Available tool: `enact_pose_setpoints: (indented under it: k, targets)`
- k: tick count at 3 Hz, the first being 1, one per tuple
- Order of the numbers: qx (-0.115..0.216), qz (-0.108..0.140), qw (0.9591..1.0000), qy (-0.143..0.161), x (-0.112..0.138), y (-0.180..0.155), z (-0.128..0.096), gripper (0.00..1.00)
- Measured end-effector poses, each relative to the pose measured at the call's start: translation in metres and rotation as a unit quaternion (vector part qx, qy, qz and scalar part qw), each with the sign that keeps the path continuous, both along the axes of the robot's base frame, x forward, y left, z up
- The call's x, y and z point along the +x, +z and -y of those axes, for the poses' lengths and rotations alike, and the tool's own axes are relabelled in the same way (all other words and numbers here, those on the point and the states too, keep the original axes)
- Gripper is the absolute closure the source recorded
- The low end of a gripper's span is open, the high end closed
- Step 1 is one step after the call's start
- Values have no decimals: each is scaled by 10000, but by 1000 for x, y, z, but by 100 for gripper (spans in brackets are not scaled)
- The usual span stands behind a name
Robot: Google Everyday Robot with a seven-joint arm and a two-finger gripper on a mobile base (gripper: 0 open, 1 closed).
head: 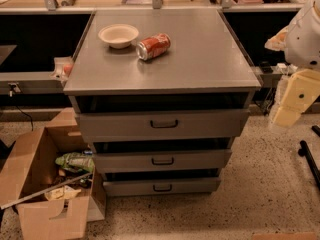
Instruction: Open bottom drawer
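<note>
The grey metal cabinet [160, 59] has three drawer fronts stacked one above another. The bottom drawer [125, 187] is the slimmest, down by the floor, with a small black pull handle [162, 187] at its centre. It looks closed or nearly so, with a dark gap above its front. My gripper [294, 104], cream-coloured, hangs at the far right below the white arm [307, 31]. It is to the right of the cabinet, higher than the top drawer [110, 125], and well above and away from the bottom handle. It holds nothing that I can see.
A white bowl [118, 35] and a red can on its side [153, 46] lie on the cabinet top. An open cardboard box [30, 184] with rubbish stands on the floor at the left, close to the bottom drawers. Black legs [310, 159] stand at the right. A counter runs behind.
</note>
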State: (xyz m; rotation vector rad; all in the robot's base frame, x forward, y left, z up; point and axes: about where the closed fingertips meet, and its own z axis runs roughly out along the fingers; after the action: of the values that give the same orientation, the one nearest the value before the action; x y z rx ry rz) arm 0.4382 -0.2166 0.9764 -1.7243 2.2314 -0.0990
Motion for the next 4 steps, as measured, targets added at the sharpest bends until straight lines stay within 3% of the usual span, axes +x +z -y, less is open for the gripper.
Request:
enact_pose_setpoints:
  k: [2,3,4]
  targets:
    - [20,-53,10000,5,2,-11,0,0]
    - [35,-182,9995,248,6,-58,-4,0]
    - [10,-461,9976,510,6,-151,-7,0]
